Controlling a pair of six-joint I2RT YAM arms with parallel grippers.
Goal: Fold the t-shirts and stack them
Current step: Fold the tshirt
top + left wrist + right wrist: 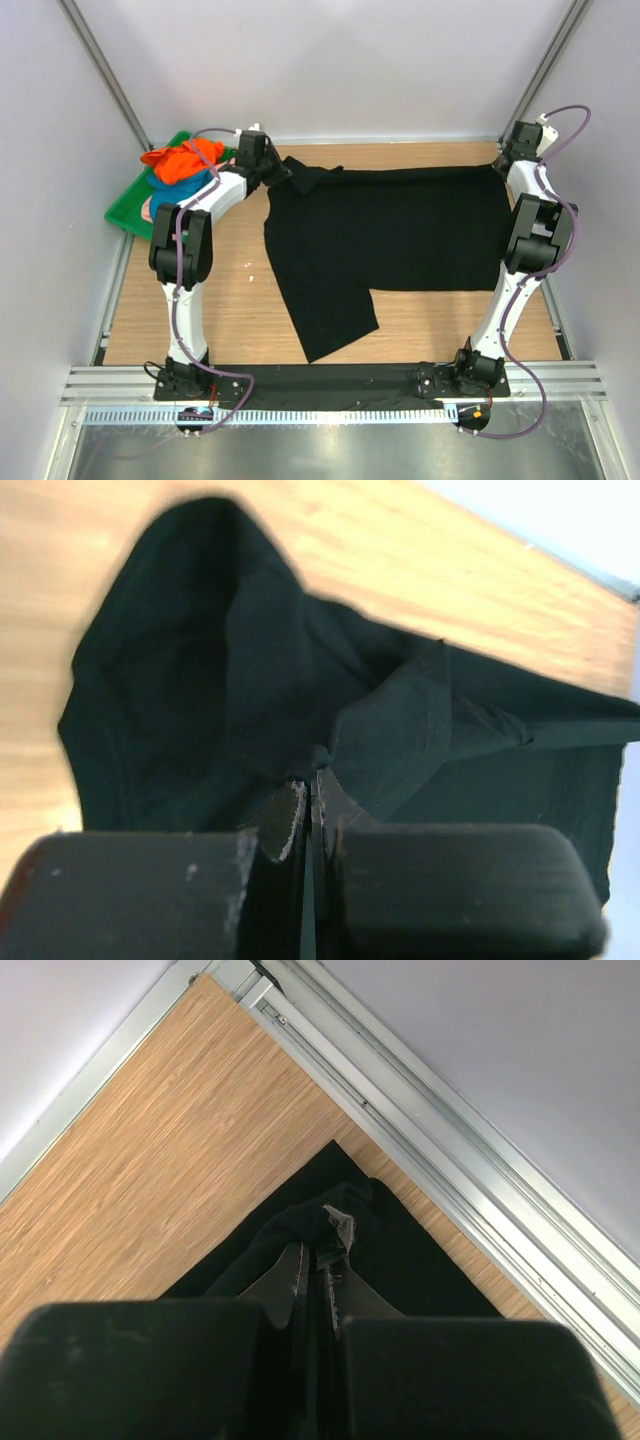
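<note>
If the arms pull apart or lift unevenly, the thin pinch could slip and the black t-shirt [400,230] would drop crooked. It lies spread on the counter [230,320]. Both arms reach to the far edge, left jaws and right jaws each closed tight on a far corner of it

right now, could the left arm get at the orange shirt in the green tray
Probably, yes: the orange shirt lies uncovered close beside the left gripper, which must first release the black shirt.
</note>
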